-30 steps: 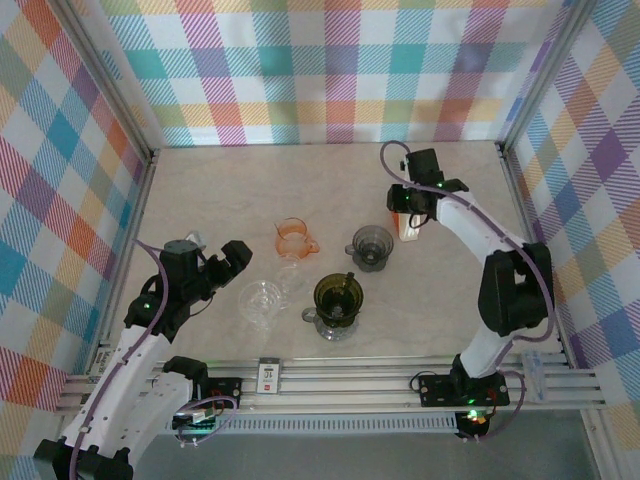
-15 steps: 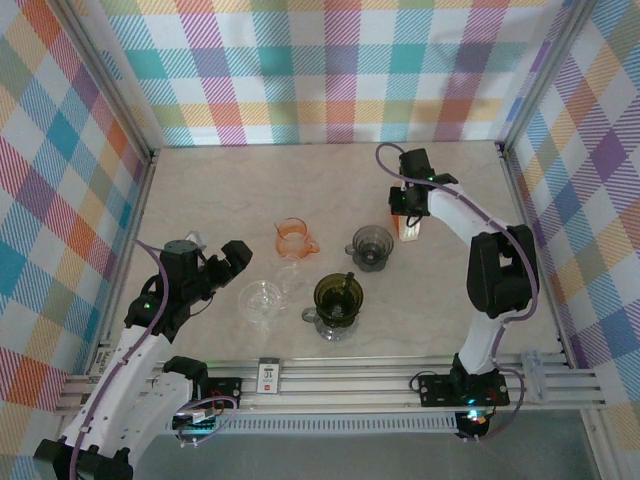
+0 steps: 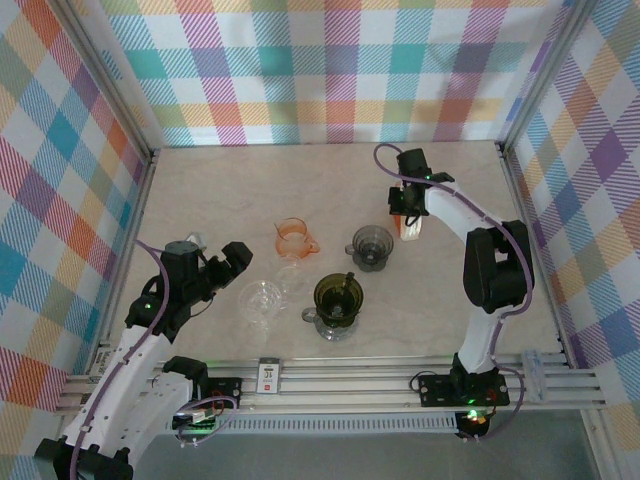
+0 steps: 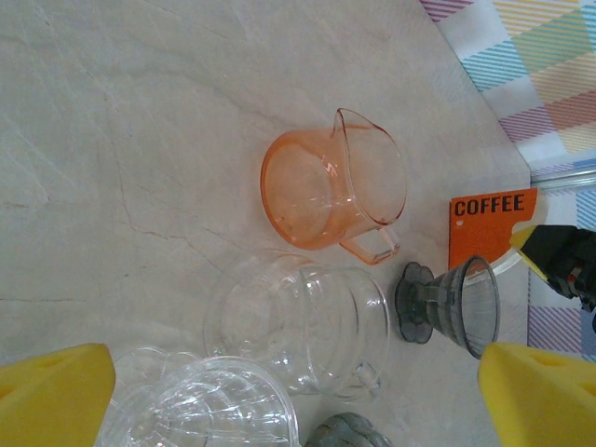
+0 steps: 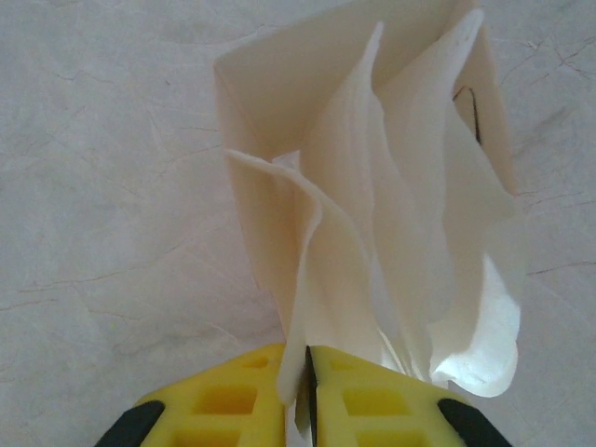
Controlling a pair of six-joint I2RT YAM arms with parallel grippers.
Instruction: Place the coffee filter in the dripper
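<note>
Right now the right gripper pinches a fold of the white coffee filter between its nearly closed yellow fingers, and the paper fans out over the marble table. From above, the filter and its orange box lie near the grey dripper, at about two o'clock from it. At the table's eight o'clock, the left gripper hangs with fingers spread wide beside a clear glass cup.

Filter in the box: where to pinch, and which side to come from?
Pinch the free top edge of one coffee filter, coming from above: the sheets stand fanned out of the COFFEE box, edges apart. The right gripper is closed on one such edge.
</note>
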